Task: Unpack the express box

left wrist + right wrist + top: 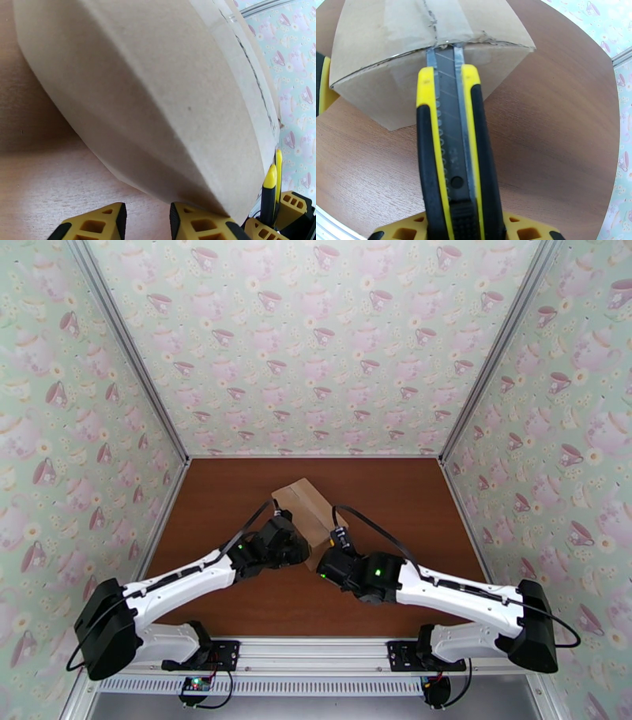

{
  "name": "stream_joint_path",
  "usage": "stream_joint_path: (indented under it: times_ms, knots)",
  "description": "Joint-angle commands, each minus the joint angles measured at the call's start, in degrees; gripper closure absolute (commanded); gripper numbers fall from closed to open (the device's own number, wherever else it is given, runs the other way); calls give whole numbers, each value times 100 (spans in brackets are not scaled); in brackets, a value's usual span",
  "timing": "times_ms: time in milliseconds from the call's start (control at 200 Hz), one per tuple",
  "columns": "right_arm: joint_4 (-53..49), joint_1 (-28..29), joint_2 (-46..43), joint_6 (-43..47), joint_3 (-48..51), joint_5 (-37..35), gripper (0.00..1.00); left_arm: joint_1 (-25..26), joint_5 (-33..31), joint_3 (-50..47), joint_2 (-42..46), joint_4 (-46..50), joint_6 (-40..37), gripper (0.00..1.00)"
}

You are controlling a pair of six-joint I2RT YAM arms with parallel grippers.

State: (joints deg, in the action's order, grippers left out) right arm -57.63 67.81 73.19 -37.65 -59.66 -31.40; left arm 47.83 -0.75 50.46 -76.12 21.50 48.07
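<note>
From above, the express box lies near the middle of the brown table. Both arms reach forward and inward to its near end, with the wrists low. The right wrist camera shows more: the right gripper clamps a yellow-black utility knife, and the blade touches the box's top edge at the seam. In the left wrist camera, the left gripper stands parted with nothing between its fingers, one finger against the box's side.
</note>
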Motion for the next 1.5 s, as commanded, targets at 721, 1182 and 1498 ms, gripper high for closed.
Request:
stream_joint_path:
  times_ms: [721,1182,1498]
  knots:
    - [213,92,40,415,-274,248,100,54,-26,879,-772,-847,53,63]
    - [183,92,-11,333,-143,252,100,-89,-460,1018,-458,-270,-158,63]
    - [178,92,-132,274,-72,190,100,-485,-599,1801,-508,273,-863,58]
